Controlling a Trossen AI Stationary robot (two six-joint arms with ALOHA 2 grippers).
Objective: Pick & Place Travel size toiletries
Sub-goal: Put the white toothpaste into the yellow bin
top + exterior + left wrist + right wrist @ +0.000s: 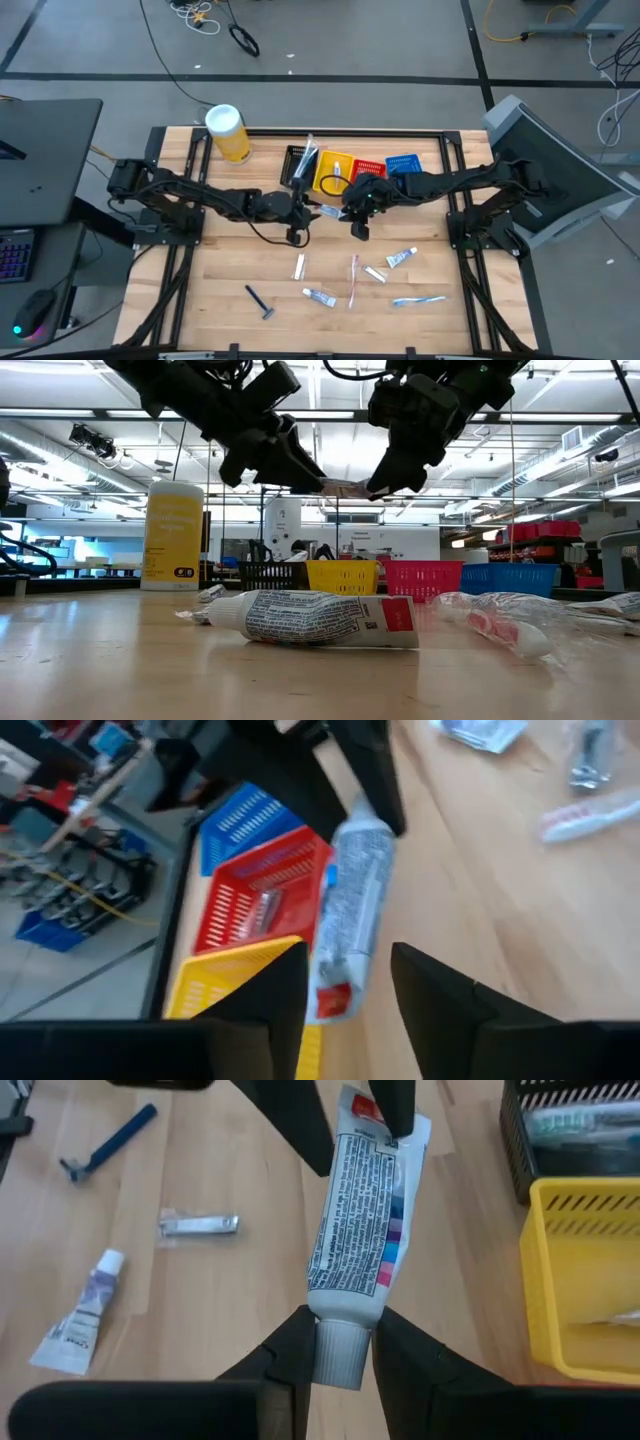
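Note:
A white toothpaste tube (360, 1220) with small print, its crimped end marked red, hangs level in the air between my two grippers, over the table's middle (328, 211) and in front of the baskets. My right gripper (340, 1365) is shut on its cap end. My left gripper (348, 990) is open, with its fingers on either side of the red crimped end (335, 1000) and a gap beside one finger. More toiletries lie flat on the near half of the table: a tube (402, 257), another tube (320, 296), a blue razor (259, 301) and a toothbrush (418, 300). My right gripper pinches the tube's grey cap (338, 1342) between its two fingers. It comes slanting down from the table's right to the tube. The tube is lifted clear and sticks out level toward the left gripper. My left gripper has one finger (285, 985) close against the crimped end; whether it touches cannot be told.
Black (300, 162), yellow (335, 172), red (368, 167) and blue (403, 163) baskets stand in a row at the far middle, just behind the grippers. A yellow canister (228, 132) stands at the far left. Bare wood lies to the left and right of the scattered items.

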